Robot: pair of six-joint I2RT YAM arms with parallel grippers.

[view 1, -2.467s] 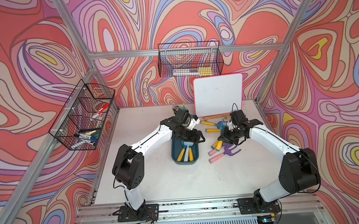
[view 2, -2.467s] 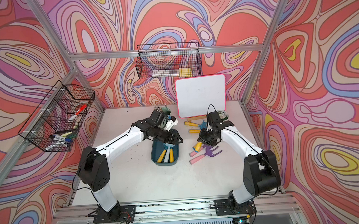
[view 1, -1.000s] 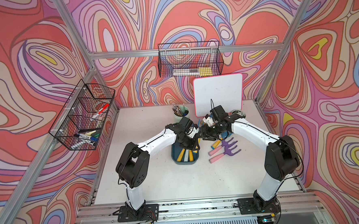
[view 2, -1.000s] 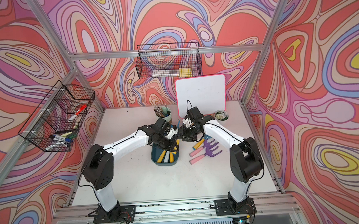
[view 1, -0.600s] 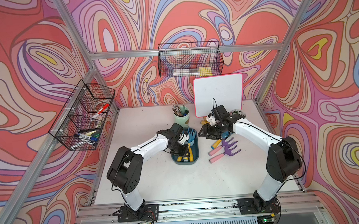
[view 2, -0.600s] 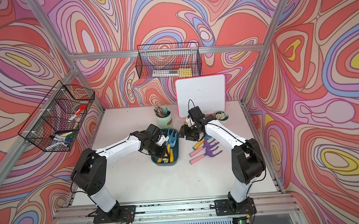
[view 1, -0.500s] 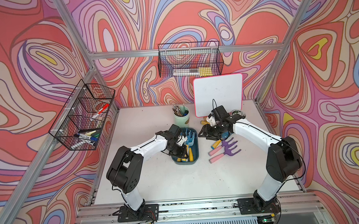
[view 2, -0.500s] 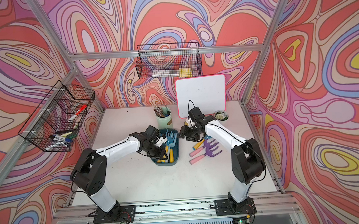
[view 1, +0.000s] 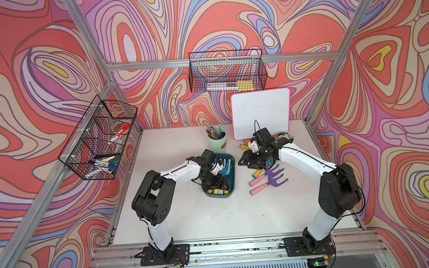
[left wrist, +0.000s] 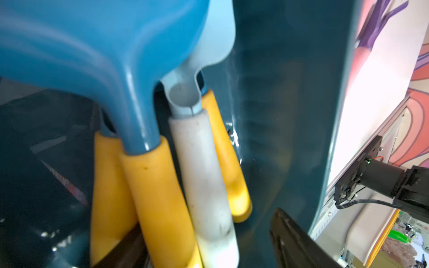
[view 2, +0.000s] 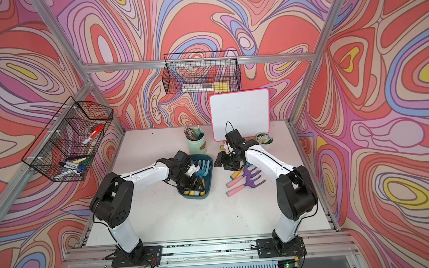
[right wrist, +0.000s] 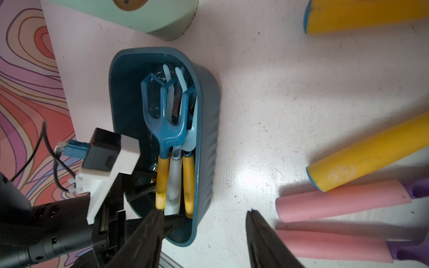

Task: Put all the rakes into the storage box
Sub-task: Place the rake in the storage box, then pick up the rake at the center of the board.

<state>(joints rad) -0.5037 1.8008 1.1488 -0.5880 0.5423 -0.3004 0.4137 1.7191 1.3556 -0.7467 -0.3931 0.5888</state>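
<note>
The dark teal storage box [view 1: 233, 169] stands mid-table, seen also in the right wrist view [right wrist: 209, 139]. A dark blue rake [right wrist: 167, 111] with a yellow handle [left wrist: 157, 185] lies inside it, on top of a pale blue tool with a white handle and other yellow-handled tools. My left gripper [view 1: 214, 182] hangs low over the box's near end [left wrist: 206, 243]. It is open, with the handles loose between its fingers. My right gripper [view 1: 250, 163] hovers open over bare table just right of the box [right wrist: 203, 213] and holds nothing.
Purple rakes with pink handles [view 1: 273, 177] and yellow-handled tools [view 1: 258, 173] lie right of the box. Behind it stand a pale green cup [view 1: 216, 139], a whiteboard [view 1: 260, 113] and a small bowl [view 1: 285, 136]. Wire baskets hang on the left wall [view 1: 100, 138] and back wall [view 1: 228, 74].
The left gripper has drawn away from the right one, come down over the box's near end and opened, letting go of the blue rake. The right gripper has moved left toward the box and opened wider.
</note>
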